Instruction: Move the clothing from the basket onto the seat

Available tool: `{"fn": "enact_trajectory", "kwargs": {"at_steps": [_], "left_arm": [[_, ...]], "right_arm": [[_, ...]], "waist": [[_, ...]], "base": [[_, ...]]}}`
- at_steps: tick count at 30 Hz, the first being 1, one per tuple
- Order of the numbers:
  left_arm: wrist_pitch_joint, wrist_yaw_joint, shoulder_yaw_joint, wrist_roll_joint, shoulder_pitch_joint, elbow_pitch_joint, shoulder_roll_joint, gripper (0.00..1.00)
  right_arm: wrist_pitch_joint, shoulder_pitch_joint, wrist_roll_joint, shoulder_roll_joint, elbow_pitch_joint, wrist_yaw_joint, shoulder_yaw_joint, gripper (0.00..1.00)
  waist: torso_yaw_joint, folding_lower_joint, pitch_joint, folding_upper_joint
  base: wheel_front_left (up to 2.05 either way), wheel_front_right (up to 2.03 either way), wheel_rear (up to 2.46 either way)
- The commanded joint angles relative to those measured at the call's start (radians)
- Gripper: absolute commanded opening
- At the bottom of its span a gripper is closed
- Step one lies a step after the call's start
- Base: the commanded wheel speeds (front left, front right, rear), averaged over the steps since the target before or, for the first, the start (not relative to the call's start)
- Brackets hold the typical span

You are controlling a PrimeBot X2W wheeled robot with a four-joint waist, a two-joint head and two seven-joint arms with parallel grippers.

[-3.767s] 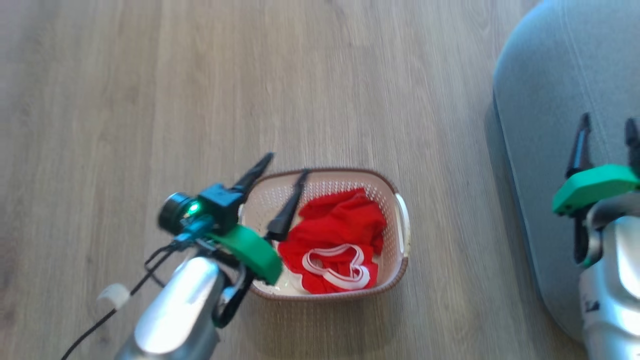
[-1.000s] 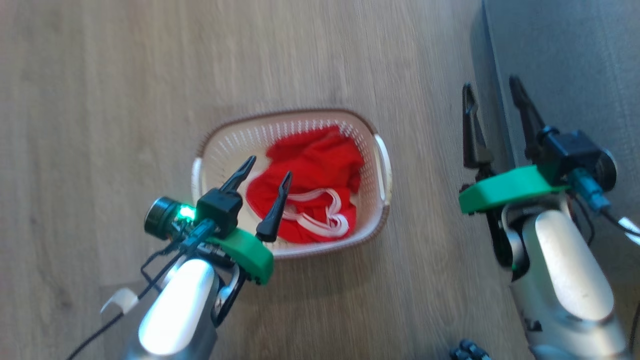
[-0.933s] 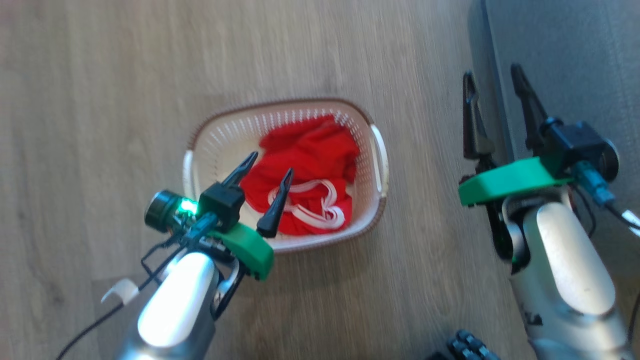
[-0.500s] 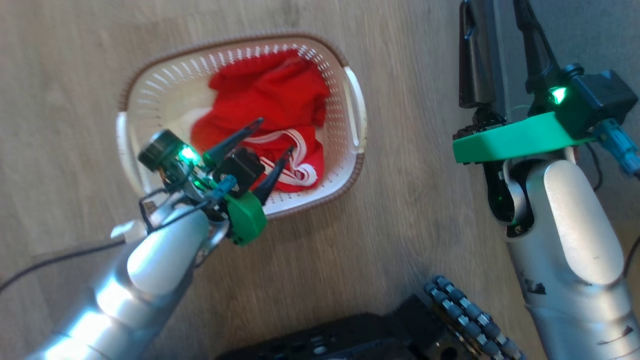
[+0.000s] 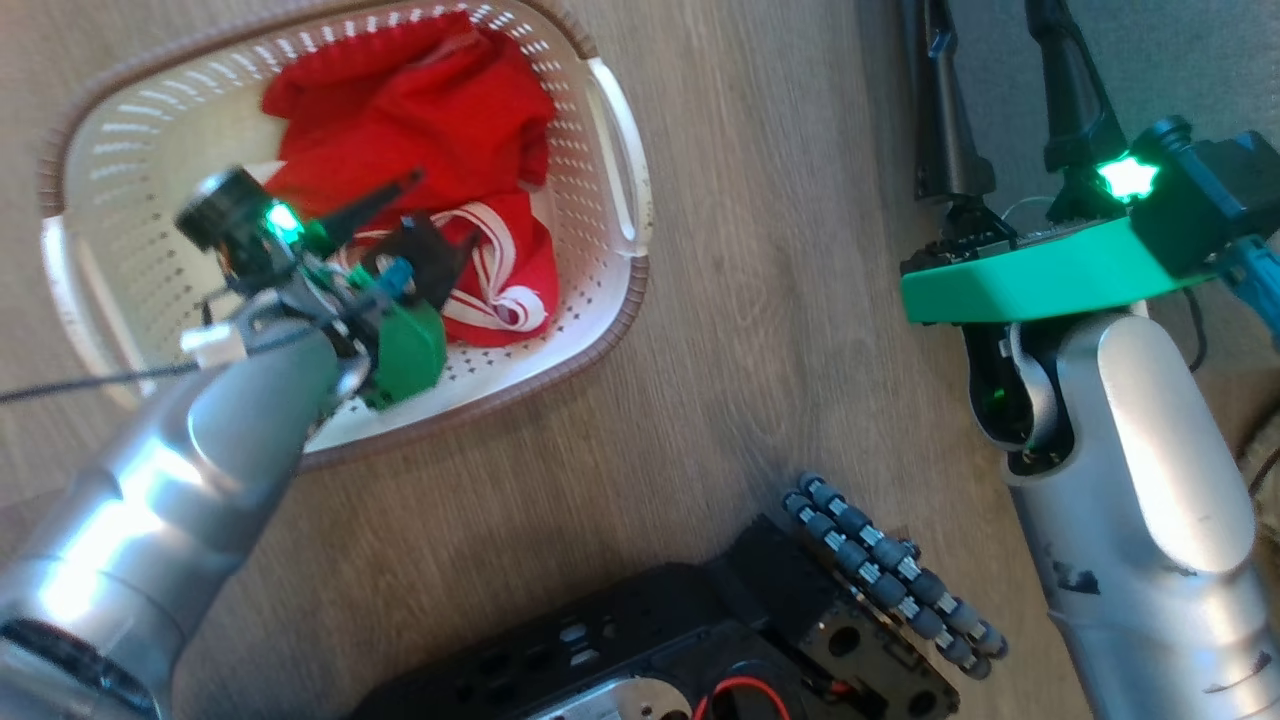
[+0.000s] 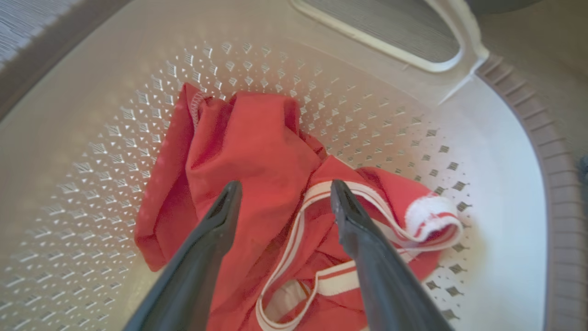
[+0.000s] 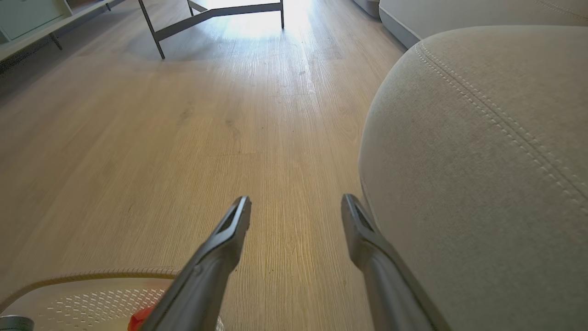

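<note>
The red clothing (image 5: 420, 100) with white bands lies bunched in the cream basket (image 5: 620, 300) on the wooden floor. My left gripper (image 5: 440, 212) reaches down inside the basket. In the left wrist view it (image 6: 285, 186) is open, its fingertips just above the clothing (image 6: 257, 147), either side of a fold beside the white band (image 6: 432, 216). I cannot tell if they touch the fabric. My right gripper (image 5: 995, 40) hangs open and empty at the edge of the grey seat (image 5: 1180, 60). The right wrist view shows this gripper (image 7: 296, 202) above the floor, with the seat (image 7: 482, 161) to its right.
My black base with a roller wheel (image 5: 880, 570) sits just below the basket. Dark metal furniture legs (image 7: 211, 14) stand far across the floor, with another pale cushion (image 7: 459, 9) behind the seat. The basket rim (image 7: 92, 276) lies low on the left.
The head camera has tipped down and closer, bringing my base into view. My left gripper has dropped into the basket, close over the clothing. Both grippers stay open.
</note>
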Motion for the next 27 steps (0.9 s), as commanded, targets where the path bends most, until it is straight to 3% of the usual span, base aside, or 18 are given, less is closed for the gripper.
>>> {"fn": "enact_trajectory", "kwargs": {"at_steps": [1,27], "left_arm": [[-0.005,-0.006,0.015,0.006,-0.013,-0.002,0.021,1.0],[-0.005,0.01,-0.062,0.035,-0.122,0.268,-0.064,1.0]], "right_arm": [[-0.005,0.02,0.009,0.007,-0.034,0.002,0.015,1.0],[-0.005,0.103,0.007,0.007,-0.094,0.002,-0.039,1.0]], "waist": [[-0.02,-0.0001,0.027,0.0],[-0.004,-0.0001,0.073,0.0]], "base": [[0.0,0.0,0.0],[0.0,0.0,0.0]]}}
